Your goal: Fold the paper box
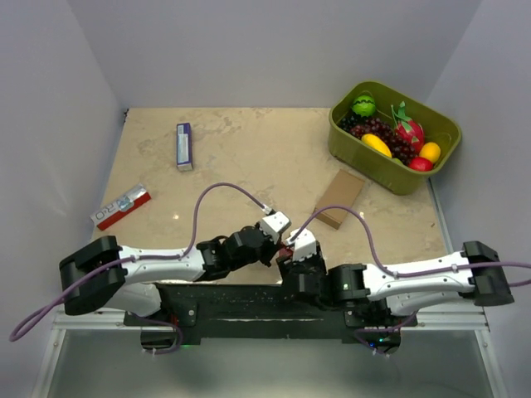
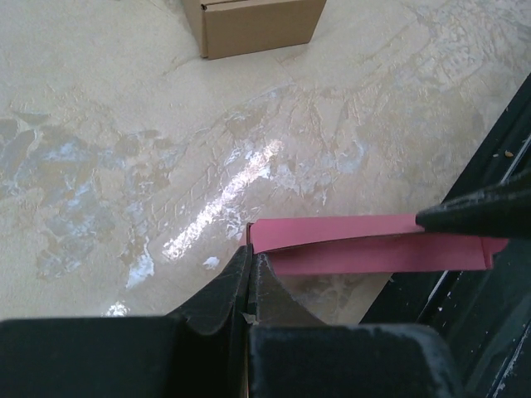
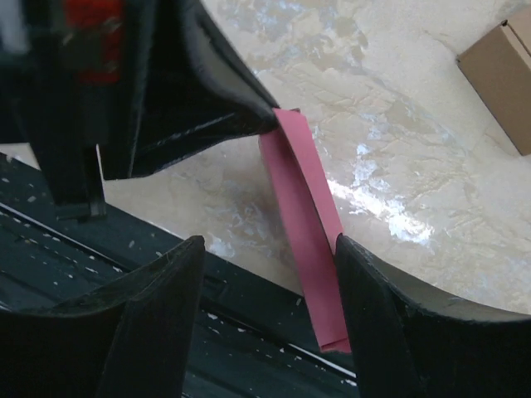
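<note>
The paper box [image 2: 365,245] is a flattened strip of pink-red card, held just above the table's near edge. My left gripper [image 2: 249,253] is shut on one end corner of it. In the right wrist view the paper box [image 3: 303,207] runs down from the left gripper's tip [image 3: 270,116] and rests against the inner face of one finger of my right gripper [image 3: 268,245]. That gripper is open, with a wide gap to its other finger. From above, both grippers meet at the front centre, left gripper [image 1: 276,247] and right gripper [image 1: 290,254], and mostly hide the card.
A brown cardboard box [image 1: 340,197] lies right of centre. A green basket [image 1: 440,153] of fruit stands at the back right. A blue-and-white packet [image 1: 184,146] and a red-and-white packet [image 1: 121,206] lie on the left. The black base rail [image 1: 249,303] runs under the grippers.
</note>
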